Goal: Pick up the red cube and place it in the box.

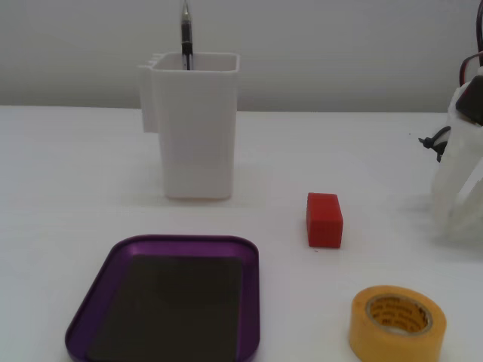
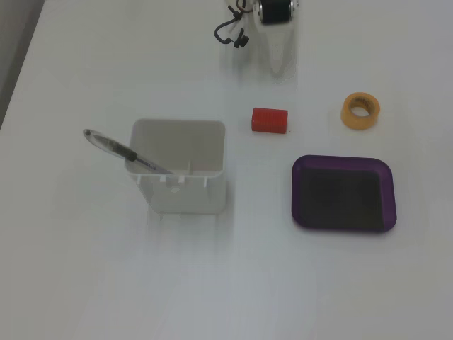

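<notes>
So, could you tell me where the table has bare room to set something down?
In a fixed view from above, the widest bare stretch lies below the white container and purple box, plus the strip left of the container. The box's dark bottom is empty too. It is crowded near the top, where the red cube, tape roll and gripper cluster.

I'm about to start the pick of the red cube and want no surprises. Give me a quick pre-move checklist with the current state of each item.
1. Red cube free on the table, nothing touching it: ok.
2. Purple box empty, ready to receive: ok.
3. Yellow tape roll apart from cube and box: ok.
4. White container with pen clear of the cube-to-box path: ok.
5. Gripper open: cannot tell, only part of the arm shows at the frame edge.
</notes>
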Robot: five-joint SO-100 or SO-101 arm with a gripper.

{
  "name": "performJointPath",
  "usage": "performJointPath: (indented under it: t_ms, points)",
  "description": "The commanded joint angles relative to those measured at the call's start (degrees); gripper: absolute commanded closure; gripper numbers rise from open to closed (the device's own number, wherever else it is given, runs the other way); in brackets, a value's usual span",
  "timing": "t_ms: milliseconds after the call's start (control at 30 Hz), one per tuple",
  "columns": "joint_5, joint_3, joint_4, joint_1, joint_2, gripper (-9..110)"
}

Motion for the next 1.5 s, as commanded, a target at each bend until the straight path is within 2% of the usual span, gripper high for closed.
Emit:
performJointPath:
  t_ms: [0,333,467,600,700,1000,1100,1267,1467]
  points:
    - [0.44,-1.32,0.0,0.18,4.48,102]
    - [-0.26,-15.64,-2.99,0.35,3.34,102]
    - [-3.43,-18.54,-3.6,1.41,-2.02,98]
    - [-11.78,-26.54,-6.33,7.47,-14.77,90]
    - [-12.57,-36.04,-5.8,8.53,-28.48,87]
    - [-12.66,-71.81,13.71,7.82,-73.39,87]
    - [-11.51,-79.98,16.7,7.73,-84.29,85]
    - [-7.47,-85.61,16.52,7.73,-93.69,75]
    - [-7.56,-85.34,14.06,5.1,-96.59,75]
